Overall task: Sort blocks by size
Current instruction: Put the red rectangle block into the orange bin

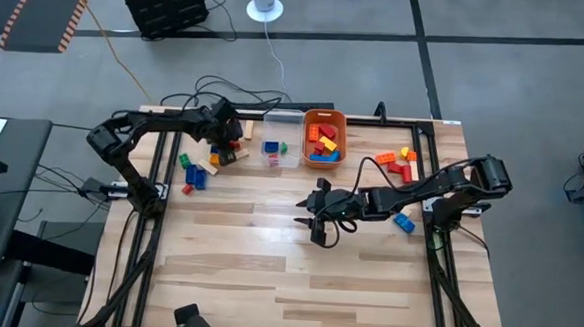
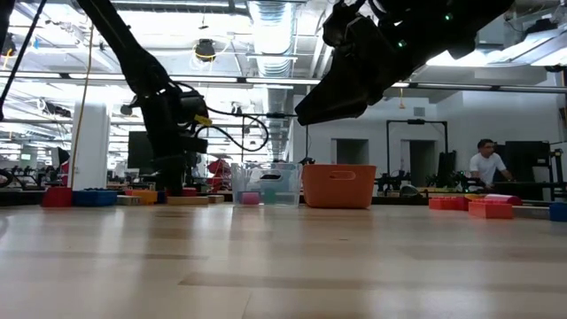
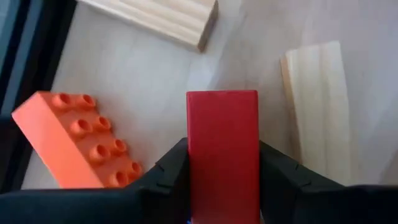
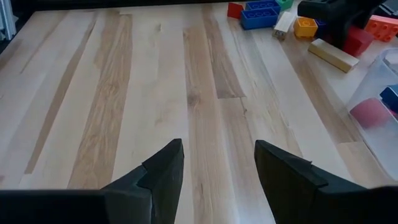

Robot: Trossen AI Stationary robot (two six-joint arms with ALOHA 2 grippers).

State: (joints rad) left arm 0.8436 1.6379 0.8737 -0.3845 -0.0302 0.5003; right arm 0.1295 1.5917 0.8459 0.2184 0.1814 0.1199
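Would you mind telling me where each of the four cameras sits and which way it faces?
High view: overhead, looking straight down; both arms show.
Low view: at tabletop height, looking across to the orange tub; arms come from above.
Left wrist view: on the left arm, facing the table; left gripper clamps a red block.
Right wrist view: on the right arm, facing the table; right gripper open, empty.
Shared: high and low views both show the orange tub.

high: top-down, whole table (image 1: 267, 252) | low: tabletop lvl, facing room | wrists: close, fwd; high+low share orange tub (image 1: 324, 137)
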